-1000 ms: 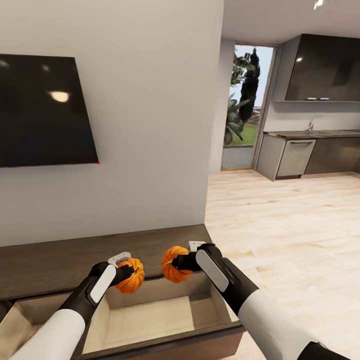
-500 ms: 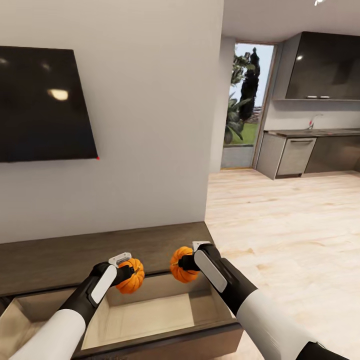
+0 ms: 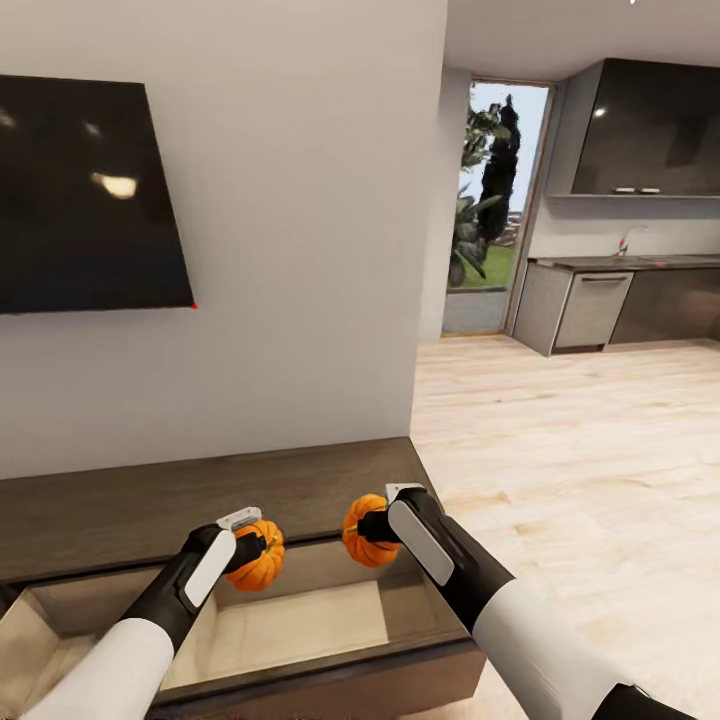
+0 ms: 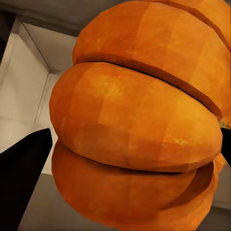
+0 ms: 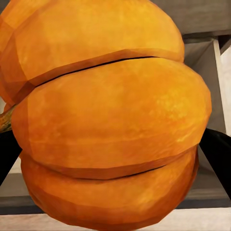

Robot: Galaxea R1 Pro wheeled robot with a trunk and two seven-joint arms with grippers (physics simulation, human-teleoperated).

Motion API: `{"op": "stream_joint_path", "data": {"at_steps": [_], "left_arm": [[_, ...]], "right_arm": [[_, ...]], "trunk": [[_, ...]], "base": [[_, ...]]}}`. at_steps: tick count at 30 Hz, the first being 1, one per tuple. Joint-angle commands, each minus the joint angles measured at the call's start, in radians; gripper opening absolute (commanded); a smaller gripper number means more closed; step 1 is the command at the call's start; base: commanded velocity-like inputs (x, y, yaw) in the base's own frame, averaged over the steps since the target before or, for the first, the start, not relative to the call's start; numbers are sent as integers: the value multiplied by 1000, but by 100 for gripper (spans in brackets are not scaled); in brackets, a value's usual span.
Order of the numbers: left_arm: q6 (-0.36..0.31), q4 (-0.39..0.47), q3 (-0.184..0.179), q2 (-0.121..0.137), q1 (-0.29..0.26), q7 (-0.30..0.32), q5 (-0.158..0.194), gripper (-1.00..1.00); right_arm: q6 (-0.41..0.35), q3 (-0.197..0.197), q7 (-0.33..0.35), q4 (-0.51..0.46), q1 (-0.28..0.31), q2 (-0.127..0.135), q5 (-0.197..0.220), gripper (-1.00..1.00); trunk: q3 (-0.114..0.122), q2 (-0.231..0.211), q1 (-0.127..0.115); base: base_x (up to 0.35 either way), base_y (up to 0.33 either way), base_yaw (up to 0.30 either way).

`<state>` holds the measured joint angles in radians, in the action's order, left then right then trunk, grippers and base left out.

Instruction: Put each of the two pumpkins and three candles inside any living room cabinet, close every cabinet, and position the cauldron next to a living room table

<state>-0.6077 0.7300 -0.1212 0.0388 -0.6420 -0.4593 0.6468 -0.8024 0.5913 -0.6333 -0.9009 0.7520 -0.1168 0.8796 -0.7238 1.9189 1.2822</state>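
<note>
In the head view my left gripper (image 3: 248,549) is shut on one orange pumpkin (image 3: 260,558), and my right gripper (image 3: 372,527) is shut on the other pumpkin (image 3: 366,535). Both hang over the back of an open drawer (image 3: 300,625) with pale insides in the low dark-brown cabinet (image 3: 150,510). Up close, the left wrist view has its pumpkin (image 4: 139,120) between dark fingers (image 4: 21,173), with the drawer's pale inside behind it. In the right wrist view the ribbed pumpkin (image 5: 110,120) is held the same way.
A black TV (image 3: 85,195) hangs on the white wall above the cabinet. To the right, pale wood floor (image 3: 580,450) runs to a glass door (image 3: 495,200) and grey kitchen cupboards (image 3: 590,310). A second open drawer (image 3: 40,630) lies at the left.
The right gripper has carried its pumpkin a little to the right and down over the drawer. The view has shifted slightly downward. The left gripper has barely moved.
</note>
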Motion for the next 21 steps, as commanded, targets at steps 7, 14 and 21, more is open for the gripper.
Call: {"op": "stream_joint_path", "data": {"at_steps": [7, 14, 21], "left_arm": [[-1, 2, -6, 0, -1, -13, 8, -100], [-1, 2, -6, 0, -1, -13, 8, -100], [-1, 2, -6, 0, -1, -13, 8, -100]], "right_arm": [[0, 2, -11, -1, 1, 0, 13, -100], [0, 2, -6, -1, 1, 0, 14, -100], [2, 2, -3, -1, 1, 0, 14, -100]], "trunk": [[-23, 50, 27], [-45, 99, 54], [-67, 148, 80]], "base": [[0, 0, 0], [0, 0, 0], [0, 0, 0]]}}
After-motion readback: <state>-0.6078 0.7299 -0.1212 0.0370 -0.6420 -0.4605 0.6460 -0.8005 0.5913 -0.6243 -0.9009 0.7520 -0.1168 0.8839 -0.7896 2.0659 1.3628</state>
